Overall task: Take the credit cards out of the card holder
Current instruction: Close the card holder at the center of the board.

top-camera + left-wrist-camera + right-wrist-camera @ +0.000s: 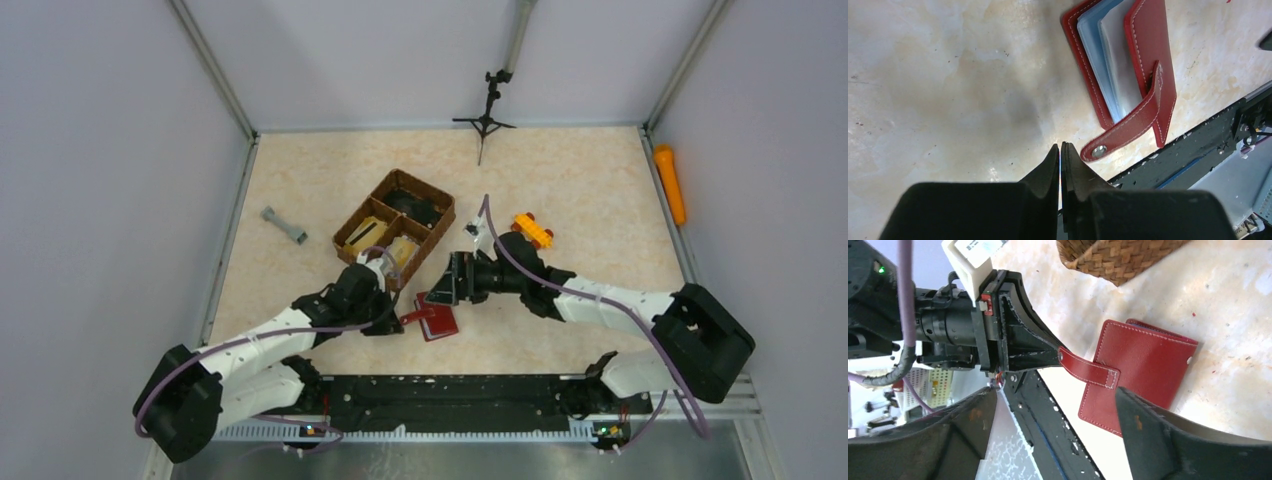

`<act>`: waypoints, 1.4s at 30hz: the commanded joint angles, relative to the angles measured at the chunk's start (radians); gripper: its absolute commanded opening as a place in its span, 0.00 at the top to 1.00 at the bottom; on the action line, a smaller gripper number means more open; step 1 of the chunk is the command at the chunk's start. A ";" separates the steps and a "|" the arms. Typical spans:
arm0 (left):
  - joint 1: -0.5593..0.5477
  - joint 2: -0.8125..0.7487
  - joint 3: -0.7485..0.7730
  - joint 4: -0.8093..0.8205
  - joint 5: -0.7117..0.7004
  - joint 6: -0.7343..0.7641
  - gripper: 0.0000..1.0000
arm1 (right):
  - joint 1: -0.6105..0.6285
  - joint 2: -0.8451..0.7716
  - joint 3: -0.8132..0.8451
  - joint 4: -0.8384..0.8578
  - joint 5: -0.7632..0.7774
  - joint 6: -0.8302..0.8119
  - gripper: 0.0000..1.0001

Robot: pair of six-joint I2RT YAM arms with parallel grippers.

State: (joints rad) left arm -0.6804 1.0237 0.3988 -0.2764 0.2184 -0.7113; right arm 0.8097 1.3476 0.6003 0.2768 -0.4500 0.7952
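Note:
The dark red card holder [440,322] lies on the table near the front rail, its cover slightly ajar. In the left wrist view [1148,45] bluish and silver-grey credit cards [1098,50] show between its covers. Its snap tab [1120,132] sticks out toward my left gripper [1061,147], which is shut with nothing between the jaws; the tab's snap end lies right beside one fingertip. My left gripper [392,322] is just left of the holder. My right gripper [443,287] is open and hovers just behind the holder [1143,370], jaws spread wide [1055,390].
A brown woven three-compartment basket [352,228] stands just behind the grippers. An orange toy [532,230] lies to its right and a grey dumbbell-shaped piece [284,226] to its left. An orange cylinder [669,183] lies by the right wall. The black front rail [450,400] runs close to the holder.

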 commanded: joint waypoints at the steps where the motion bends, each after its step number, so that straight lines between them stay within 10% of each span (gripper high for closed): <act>1: 0.012 -0.057 0.014 -0.036 -0.013 0.006 0.94 | 0.004 -0.078 0.001 -0.019 0.044 -0.025 0.23; 5: 0.026 -0.129 0.019 -0.091 -0.045 -0.002 0.98 | -0.006 -0.036 -0.016 0.006 0.049 -0.014 0.87; 7: 0.036 -0.172 0.024 -0.130 -0.077 -0.006 0.99 | -0.006 0.019 -0.032 0.072 0.012 0.009 1.00; 18: 0.160 -0.355 -0.016 -0.183 -0.251 -0.063 1.00 | -0.011 0.362 -0.087 0.289 0.011 0.020 1.00; 29: 0.182 -0.455 -0.006 -0.153 -0.630 -0.070 0.89 | -0.020 0.243 0.013 0.175 0.007 -0.015 1.00; 42: 0.183 -0.404 0.022 -0.022 -0.670 -0.010 0.57 | -0.104 0.458 0.078 0.193 0.052 -0.001 1.00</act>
State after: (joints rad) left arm -0.5018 0.6071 0.3874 -0.3985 -0.4309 -0.7486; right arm 0.7650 1.7657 0.6460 0.4881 -0.4454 0.8177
